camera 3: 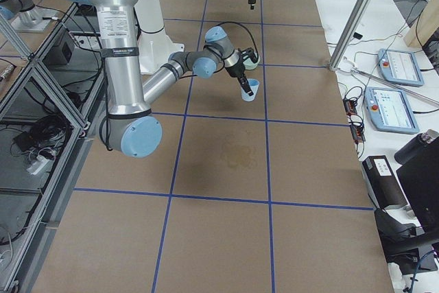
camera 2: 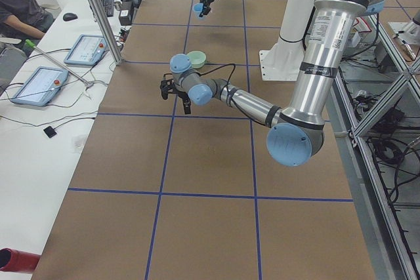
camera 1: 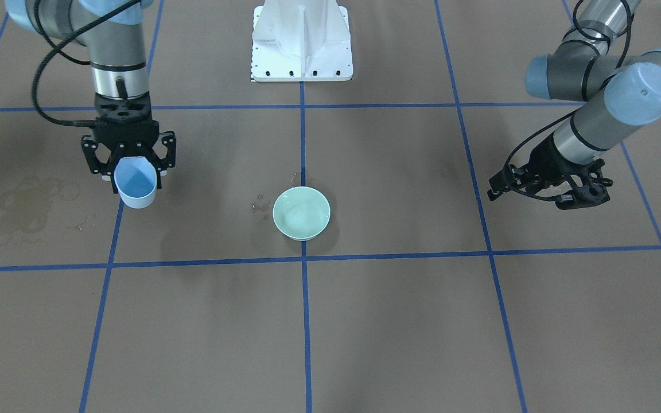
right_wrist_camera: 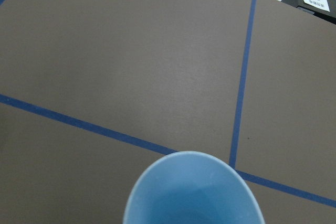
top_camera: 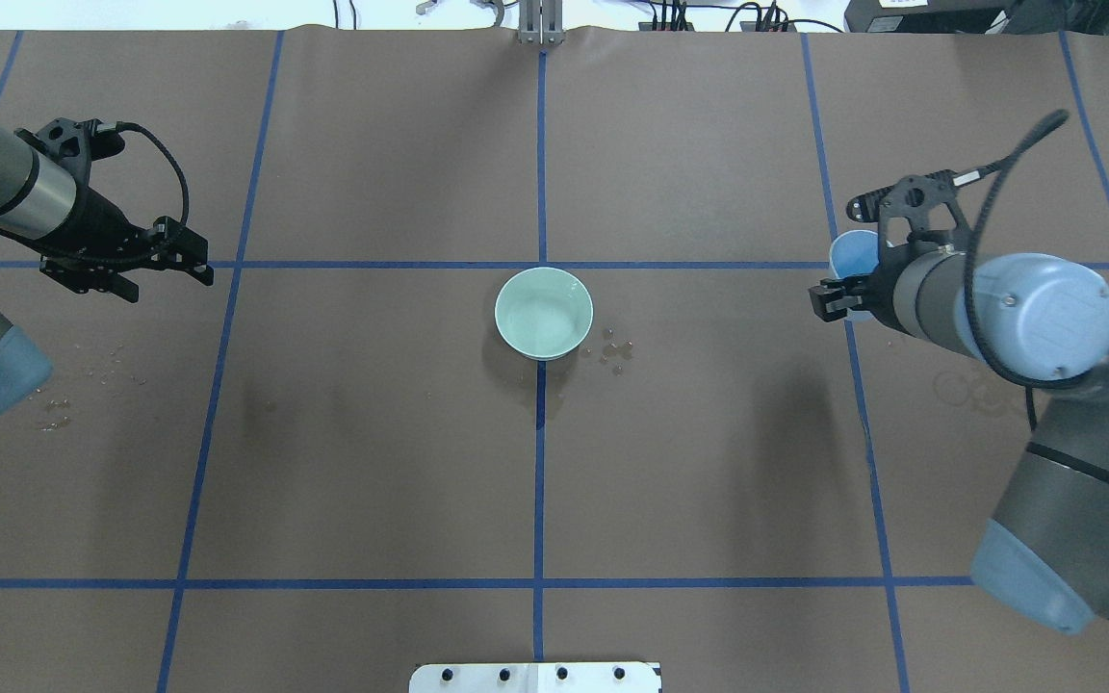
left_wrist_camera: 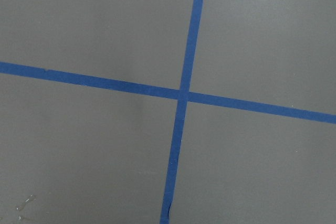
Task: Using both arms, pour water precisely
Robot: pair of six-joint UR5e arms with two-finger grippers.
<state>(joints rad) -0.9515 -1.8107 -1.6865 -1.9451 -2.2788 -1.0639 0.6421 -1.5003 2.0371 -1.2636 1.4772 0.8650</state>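
My right gripper is shut on a light blue cup, held upright above the table well to the side of a pale green bowl. From overhead the cup peeks out behind the right gripper, and its rim fills the bottom of the right wrist view. A faint glossy sheen of water shows inside the bowl. My left gripper hovers over the opposite side, fingers apart and empty, pointing down at the table. It also shows as the left gripper across the table.
Small spilled drops lie on the brown mat beside the bowl. A dried ring stain marks the mat under the right arm, and more drops lie under the left arm. The white pedestal base stands behind the bowl.
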